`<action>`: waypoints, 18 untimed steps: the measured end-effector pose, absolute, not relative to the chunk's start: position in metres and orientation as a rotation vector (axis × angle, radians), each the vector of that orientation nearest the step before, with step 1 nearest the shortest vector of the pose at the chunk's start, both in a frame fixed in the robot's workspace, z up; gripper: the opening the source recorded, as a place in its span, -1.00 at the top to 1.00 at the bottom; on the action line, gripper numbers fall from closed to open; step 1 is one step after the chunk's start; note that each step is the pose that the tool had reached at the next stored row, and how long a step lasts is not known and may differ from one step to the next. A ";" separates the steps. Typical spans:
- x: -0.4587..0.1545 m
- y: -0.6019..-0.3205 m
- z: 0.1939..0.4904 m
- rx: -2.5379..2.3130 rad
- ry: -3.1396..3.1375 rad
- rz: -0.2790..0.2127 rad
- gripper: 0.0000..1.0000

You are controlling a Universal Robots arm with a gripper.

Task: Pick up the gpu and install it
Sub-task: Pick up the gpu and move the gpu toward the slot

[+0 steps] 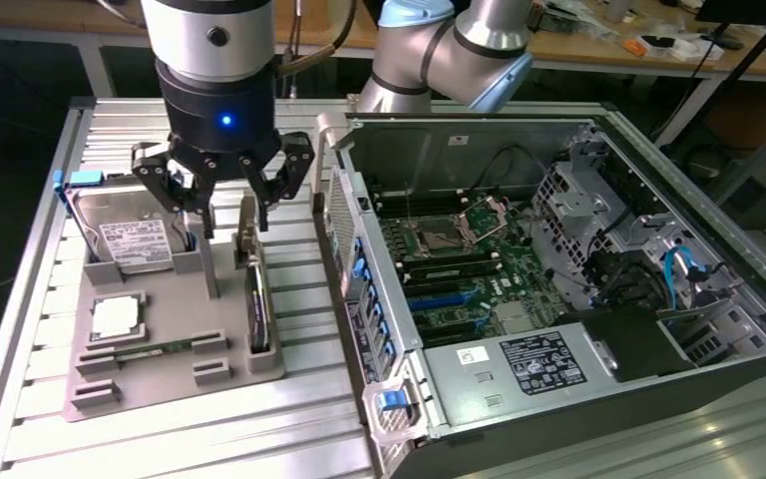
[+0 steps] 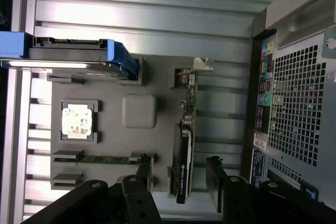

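Ribbed worktop (image 1: pixel 31 339) beside an open case (image 1: pixel 742 359); the gpu (image 1: pixel 258 299) is stood on edge in a grey tray (image 1: pixel 171 371), below the gripper (image 1: pixel 230 215), whose jaws are spread wide; light, stiff and fragile, it is judged best taken across its flat faces.

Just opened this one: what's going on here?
A single robot arm has its pincer open and empty over a grey parts tray. The pincer is close above the gpu, which stands on edge in its slot. A hard drive and a processor chip sit in the same tray. The open computer case lies on the exterior view's right. The gpu is not yet picked up or installed.
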State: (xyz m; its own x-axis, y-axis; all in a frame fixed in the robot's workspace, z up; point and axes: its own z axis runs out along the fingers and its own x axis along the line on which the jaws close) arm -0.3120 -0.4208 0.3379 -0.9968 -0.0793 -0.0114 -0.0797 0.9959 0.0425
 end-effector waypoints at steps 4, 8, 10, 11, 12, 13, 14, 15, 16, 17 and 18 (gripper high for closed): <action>-0.312 -0.425 0.330 -0.132 3.129 0.067 -0.08; -0.312 -0.430 0.323 -0.136 3.129 0.068 -0.08; -0.311 -0.431 0.319 -0.136 3.129 0.067 -0.08; -0.310 -0.431 0.317 -0.136 3.129 0.067 -0.08; -0.308 -0.432 0.315 -0.136 3.129 0.067 -0.08; -0.306 -0.432 0.314 -0.136 3.129 0.067 -0.08; -0.304 -0.432 0.312 -0.136 3.129 0.067 -0.08; -0.303 -0.432 0.310 -0.134 3.129 0.068 -0.08; -0.303 -0.433 0.308 -0.129 3.129 0.067 -0.08; -0.302 -0.433 0.306 -0.122 3.129 0.067 -0.08; -0.302 -0.433 0.304 -0.116 3.130 0.067 -0.08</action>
